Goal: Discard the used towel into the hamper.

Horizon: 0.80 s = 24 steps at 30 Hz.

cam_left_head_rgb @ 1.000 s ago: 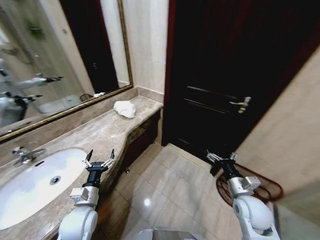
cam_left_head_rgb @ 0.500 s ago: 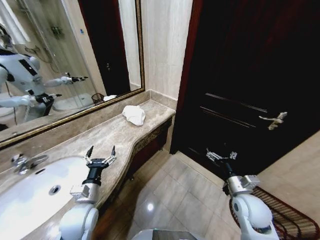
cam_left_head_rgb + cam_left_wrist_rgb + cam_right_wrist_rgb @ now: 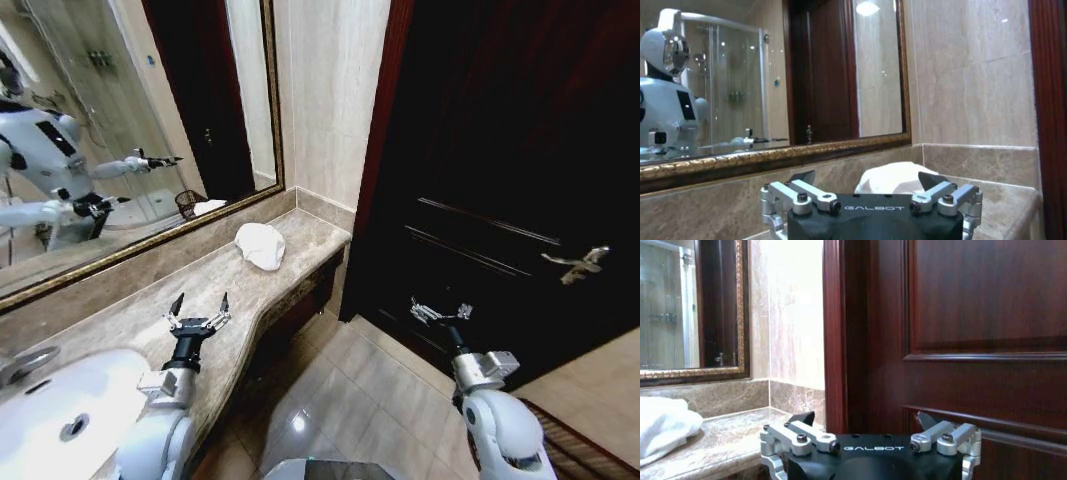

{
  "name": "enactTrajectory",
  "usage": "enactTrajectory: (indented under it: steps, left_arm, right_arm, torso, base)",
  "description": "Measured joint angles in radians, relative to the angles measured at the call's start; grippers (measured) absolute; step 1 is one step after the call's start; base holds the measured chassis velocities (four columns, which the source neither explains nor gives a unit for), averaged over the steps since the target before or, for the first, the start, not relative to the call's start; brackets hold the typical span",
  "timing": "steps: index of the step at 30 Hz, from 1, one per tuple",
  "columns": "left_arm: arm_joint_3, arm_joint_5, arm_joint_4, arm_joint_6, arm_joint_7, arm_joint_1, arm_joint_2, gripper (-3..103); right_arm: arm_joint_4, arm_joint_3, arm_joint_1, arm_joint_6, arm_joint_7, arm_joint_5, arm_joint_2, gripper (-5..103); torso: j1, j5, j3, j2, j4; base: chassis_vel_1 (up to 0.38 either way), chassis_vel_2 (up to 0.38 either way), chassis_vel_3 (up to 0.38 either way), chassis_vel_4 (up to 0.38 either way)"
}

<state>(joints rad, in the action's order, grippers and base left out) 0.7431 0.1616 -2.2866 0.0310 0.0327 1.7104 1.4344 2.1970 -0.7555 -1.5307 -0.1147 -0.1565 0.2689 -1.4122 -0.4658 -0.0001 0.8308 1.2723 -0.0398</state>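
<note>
- Left gripper [image 3: 199,311] hangs over the marble counter [image 3: 130,310], with its fingers spread wide and nothing between them.
- Seen from the head, the used towel [image 3: 261,244] lies at about one o'clock from this gripper, well apart from it, near the far end of the counter by the mirror [image 3: 110,130].
- From the left wrist, the towel [image 3: 890,177] shows as a white lump straight ahead, just past the black fingertips [image 3: 802,177].
- Right gripper [image 3: 438,310] is out in front of the dark wooden door [image 3: 500,150], above the floor tiles [image 3: 350,400]. Its fingers are spread wide too, and they hold nothing.
- From the right wrist, the towel [image 3: 663,425] sits off to one side on the counter end, and this gripper [image 3: 867,420] points at the door, not at the towel.
- A bit of the hamper [image 3: 590,445] peeks in at about four o'clock from the right gripper, low on the floor by the wall.
- I think the job has hardly begun. No gripper touches the towel, and it is not picked up yet.
- What is left, by my guess: reach the towel, pinch it, lift it, carry it across to the hamper and drop it in.
- The towel and the hamper are far apart, on opposite sides of the room.
</note>
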Motion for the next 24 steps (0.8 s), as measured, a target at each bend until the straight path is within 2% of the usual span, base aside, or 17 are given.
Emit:
enactTrajectory:
  steps: [6,14,18,19,21,22,24]
  left_arm:
    - [-0.001,0.005,0.009,-0.017,0.01,-0.005,-0.019,100]
    - [0.002,0.044,0.011,-0.054,0.014,-0.03,-0.064,100]
    - [-0.004,0.08,0.009,-0.127,0.028,-0.078,-0.092,100]
    - [-0.004,0.08,0.009,-0.127,0.028,-0.078,-0.092,100]
    - [-0.009,0.094,0.012,-0.175,0.037,-0.112,-0.11,100]
    - [-0.009,0.094,0.012,-0.175,0.037,-0.112,-0.11,100]
    - [-0.012,0.113,0.025,-0.211,0.04,-0.153,-0.145,100]
  right_arm:
    - [-0.001,0.002,0.0,0.012,-0.008,0.014,0.0,100]
    - [0.003,0.004,0.003,0.007,-0.006,0.013,-0.003,100]
    - [-0.003,0.003,-0.005,0.018,-0.003,0.011,-0.007,100]
    - [-0.003,0.003,-0.005,0.018,-0.003,0.011,-0.007,100]
    - [-0.007,0.0,-0.011,0.026,-0.003,0.01,-0.008,100]
    - [-0.007,0.0,-0.011,0.026,-0.003,0.01,-0.008,100]
    - [-0.014,-0.005,-0.015,0.042,-0.012,0.006,-0.002,100]
  torso:
    - [-0.001,-0.0001,0.0,0.0,0.0002]
    - [0.001,0.0,0.0,0.0,0.0001]
    - [0.0,0.0,0.0,0.0,0.0003]
    - [0.0,0.0,0.0,0.0,0.0003]
    - [0.0,0.0,0.0,0.0,0.0003]
    - [0.0,0.0,0.0,0.0,0.0003]
    - [0.0,-0.0001,0.0,0.0,0.0002]
  base:
    - [-0.096,0.111,0.093,-0.089]
    - [0.0,0.0,0.0,0.0]
    - [0.0,0.0,0.0,0.0]
    - [0.0,0.0,0.0,0.0]
    - [0.0,0.0,0.0,0.0]
    - [0.0,0.0,0.0,0.0]
    - [0.0,0.0,0.0,0.0]
